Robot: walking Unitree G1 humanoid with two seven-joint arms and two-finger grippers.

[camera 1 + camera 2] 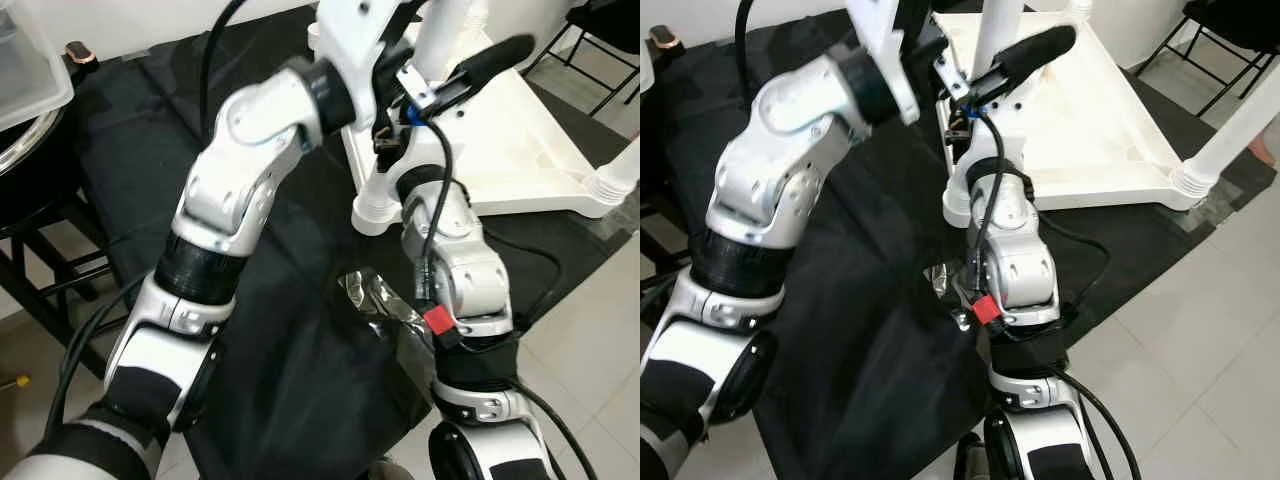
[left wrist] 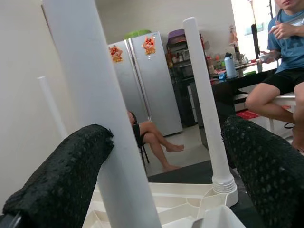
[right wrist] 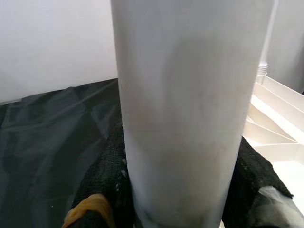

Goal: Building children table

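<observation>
An upturned white children's table top (image 1: 1090, 120) lies on a black sheet (image 1: 870, 330), its legs pointing upward. The right gripper (image 3: 180, 190) is clamped around one white table leg (image 3: 185, 95) at the top's near corner, black fingers (image 3: 107, 175) pressed against both sides. The left gripper (image 2: 166, 180), just beside it, has its fingers spread apart in front of that same leg (image 2: 102, 118) without closing. Another leg (image 2: 206, 104) stands beyond.

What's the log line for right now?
stage: leg fitting | tabletop: upside down on black cloth | right gripper: shut on leg | left gripper: open beside leg
</observation>
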